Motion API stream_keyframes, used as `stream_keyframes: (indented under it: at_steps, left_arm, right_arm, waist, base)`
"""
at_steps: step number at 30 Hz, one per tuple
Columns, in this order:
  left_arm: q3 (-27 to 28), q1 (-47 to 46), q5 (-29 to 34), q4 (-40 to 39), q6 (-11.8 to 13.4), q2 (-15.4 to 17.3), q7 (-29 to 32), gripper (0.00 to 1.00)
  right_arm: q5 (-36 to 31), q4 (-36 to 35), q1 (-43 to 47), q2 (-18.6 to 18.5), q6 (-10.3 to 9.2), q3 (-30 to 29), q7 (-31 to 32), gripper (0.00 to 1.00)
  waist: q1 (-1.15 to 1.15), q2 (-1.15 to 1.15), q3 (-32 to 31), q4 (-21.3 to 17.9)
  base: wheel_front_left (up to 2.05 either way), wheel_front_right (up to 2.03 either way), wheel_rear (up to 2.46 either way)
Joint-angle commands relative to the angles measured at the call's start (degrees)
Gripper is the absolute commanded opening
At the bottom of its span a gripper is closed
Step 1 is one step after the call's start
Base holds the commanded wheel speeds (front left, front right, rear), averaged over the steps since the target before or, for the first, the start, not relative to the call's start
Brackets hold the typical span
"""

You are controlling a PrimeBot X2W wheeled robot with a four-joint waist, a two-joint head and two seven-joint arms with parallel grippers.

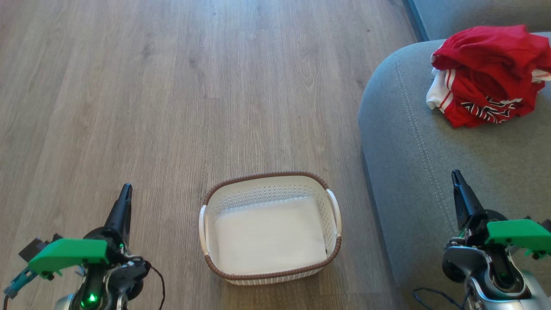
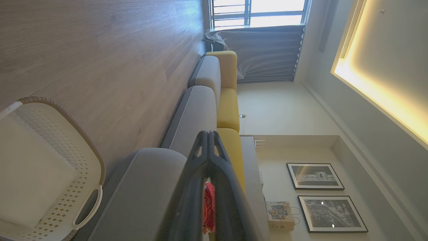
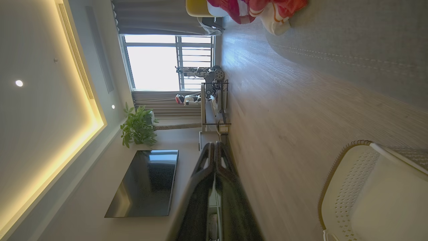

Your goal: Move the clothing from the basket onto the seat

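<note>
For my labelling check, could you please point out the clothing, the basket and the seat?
clothing (image 1: 486, 64): head view, on the red fabric in the middle of the heap.
basket (image 1: 267, 191): head view, on its perforated white far wall.
seat (image 1: 495, 163): head view, on the bare grey cushion top.

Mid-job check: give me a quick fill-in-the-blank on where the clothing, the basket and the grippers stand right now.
1. The clothing lies heaped on the grey ____, not in the basket.
2. The basket stands on the wooden ____.
3. Nothing red shows inside the basket, just its flat ____ bottom.
4. The left gripper and the right gripper are both ____ and hold nothing.

Missing words: seat; floor; white; shut.
</note>
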Motion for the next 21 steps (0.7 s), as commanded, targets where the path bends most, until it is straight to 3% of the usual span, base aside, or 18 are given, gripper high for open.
stream_keyframes:
  at_steps: [1,21]
  left_arm:
    - [1.8,-3.0,-0.2,-2.0,-0.3,0.5,0.4,0.0]
    - [1.8,-3.0,-0.2,-2.0,-0.3,0.5,0.4,0.0]
  right_arm:
    - [0.5,-2.3,-2.1,-1.4,0.01,1.4,-0.6,0.0]
    - [3.1,-3.0,-2.1,-3.5,0.01,4.3,-2.8,0.0]
  waist:
    - [0.0,0.0,0.0,0.0]
    - [0.0,0.0,0.0,0.0]
  base:
    - [0.0,0.0,0.0]
    - [0.0,0.0,0.0]
